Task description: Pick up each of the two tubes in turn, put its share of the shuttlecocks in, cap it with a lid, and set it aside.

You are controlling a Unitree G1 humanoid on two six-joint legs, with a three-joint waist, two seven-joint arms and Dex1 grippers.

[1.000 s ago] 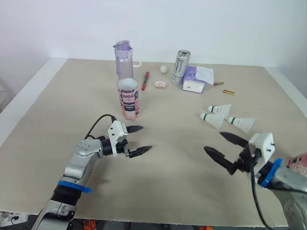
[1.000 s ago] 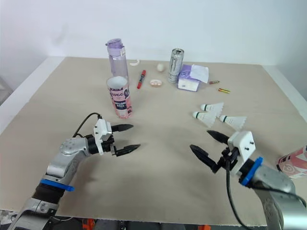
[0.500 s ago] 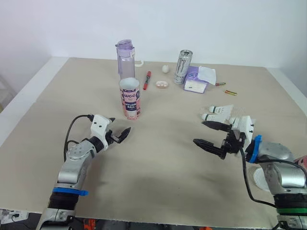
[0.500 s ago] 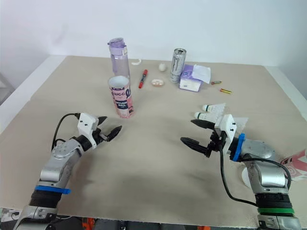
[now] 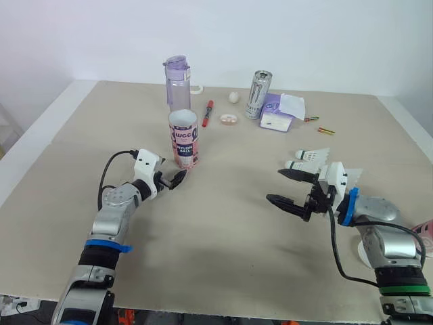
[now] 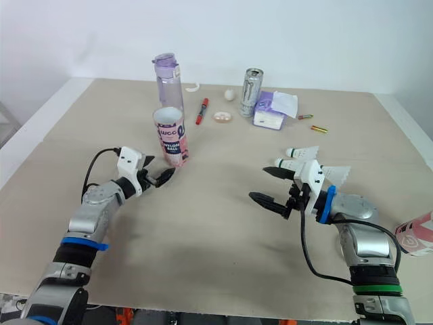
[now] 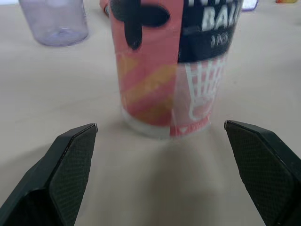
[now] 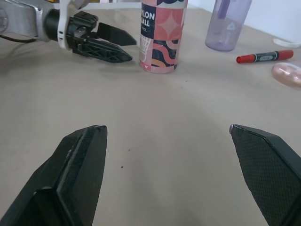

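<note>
Pink patterned shuttlecock tube [image 5: 182, 139] with a white rim stands upright and uncapped on the beige table [image 5: 223, 230], in the left half of it. My left claw [image 5: 174, 180] is low on the table just beside the foot of this tube. Its two black fingers are spread apart and grasp nothing; in my left wrist view the tube stands ahead of the gap between them, not touched.

My right claw [image 5: 275, 185] is on the other side, well apart from the tube, also released, with its fingers wide and pointing toward the tube. Just behind it lie three white feather shuttlecocks [image 5: 312, 155] close together on the table. At the far right edge I see a part of a second pink tube [image 6: 414, 235].

Behind the standing tube is a clear purple plastic bottle [image 5: 176, 82], very near to it. Further to the right lie a red marker pen [image 5: 206, 113], a silver drink can [image 5: 256, 95] that stands upright, and a purple and white tissue pack [image 5: 279, 112]
</note>
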